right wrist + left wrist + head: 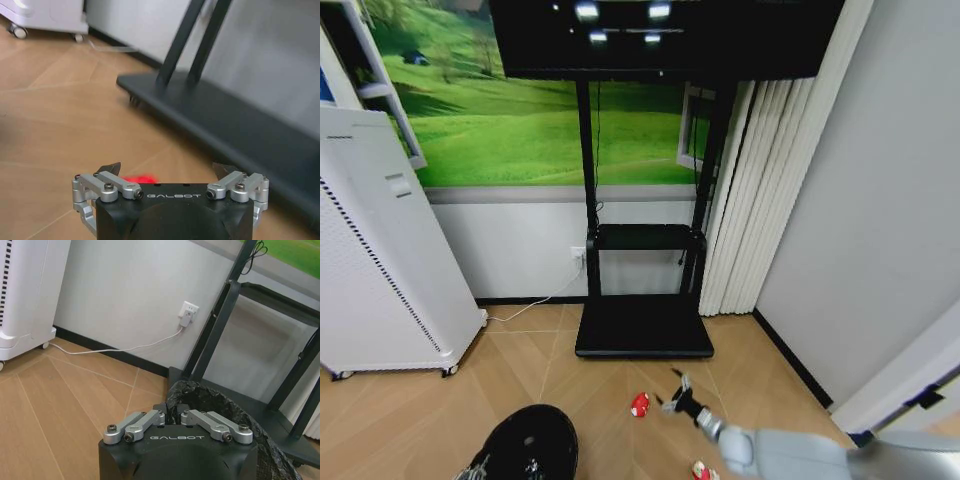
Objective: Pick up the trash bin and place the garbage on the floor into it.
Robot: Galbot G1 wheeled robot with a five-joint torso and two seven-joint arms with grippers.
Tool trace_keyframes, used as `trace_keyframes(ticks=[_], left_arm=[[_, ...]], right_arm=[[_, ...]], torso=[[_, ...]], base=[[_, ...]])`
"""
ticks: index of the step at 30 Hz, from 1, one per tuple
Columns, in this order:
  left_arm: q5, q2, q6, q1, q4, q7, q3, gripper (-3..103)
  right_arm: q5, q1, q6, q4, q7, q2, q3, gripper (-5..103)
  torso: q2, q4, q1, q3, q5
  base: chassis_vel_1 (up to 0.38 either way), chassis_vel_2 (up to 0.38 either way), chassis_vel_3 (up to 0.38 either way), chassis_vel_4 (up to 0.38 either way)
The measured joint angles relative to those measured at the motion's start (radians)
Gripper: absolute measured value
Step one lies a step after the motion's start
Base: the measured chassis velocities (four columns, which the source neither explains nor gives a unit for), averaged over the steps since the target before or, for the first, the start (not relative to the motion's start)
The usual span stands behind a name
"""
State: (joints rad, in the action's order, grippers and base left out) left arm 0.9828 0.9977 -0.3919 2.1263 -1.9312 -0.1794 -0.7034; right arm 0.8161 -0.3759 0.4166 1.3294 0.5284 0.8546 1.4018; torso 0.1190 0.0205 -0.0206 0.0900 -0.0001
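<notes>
With my left gripper clamping the trash bin rim, my wide-open, empty right gripper isn't squarely lined up with the red wrapper just ahead (it lies off toward the left finger, I judge).

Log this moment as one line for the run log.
left gripper: shut on bin rim | right gripper: open, low beside red wrapper | second wrapper: on floor

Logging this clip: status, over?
Left tool shut on bin rim. Right tool open, low by red wrapper. Second wrapper near right arm. Nothing blocking.
</notes>
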Motion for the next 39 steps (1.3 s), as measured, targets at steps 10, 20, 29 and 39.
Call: trace_keyframes(ticks=[10, 20, 29, 39], left_arm=[[0.001, 0.023, -0.012, -0.008, 0.001, -0.018, 0.010, 8], [-0.002, 0.025, -0.020, -0.015, 0.000, -0.027, 0.016, 8], [-0.004, 0.027, -0.031, -0.015, -0.003, -0.043, 0.026, 8], [-0.010, 0.028, -0.031, -0.022, -0.013, -0.043, 0.039, 8]], right_arm=[[0.211, 0.004, -0.013, -0.220, -0.025, 0.219, 0.047, 100], [0.347, -0.030, -0.037, -0.381, -0.040, 0.414, -0.004, 100], [0.409, -0.030, -0.046, -0.514, -0.082, 0.437, -0.028, 100], [0.412, -0.081, -0.050, -0.544, -0.087, 0.438, -0.066, 100]], torso=[[0.000, -0.0003, 0.000, 0.000, -0.0001], [0.000, -0.0004, 0.000, 0.000, 0.0003], [0.000, -0.0003, 0.000, 0.000, 0.0000], [0.000, -0.0002, 0.000, 0.000, -0.0001]], base=[[0.000, 0.000, 0.000, 0.000], [0.000, 0.000, 0.000, 0.000], [0.000, 0.000, 0.000, 0.000], [0.000, 0.000, 0.000, 0.000]])
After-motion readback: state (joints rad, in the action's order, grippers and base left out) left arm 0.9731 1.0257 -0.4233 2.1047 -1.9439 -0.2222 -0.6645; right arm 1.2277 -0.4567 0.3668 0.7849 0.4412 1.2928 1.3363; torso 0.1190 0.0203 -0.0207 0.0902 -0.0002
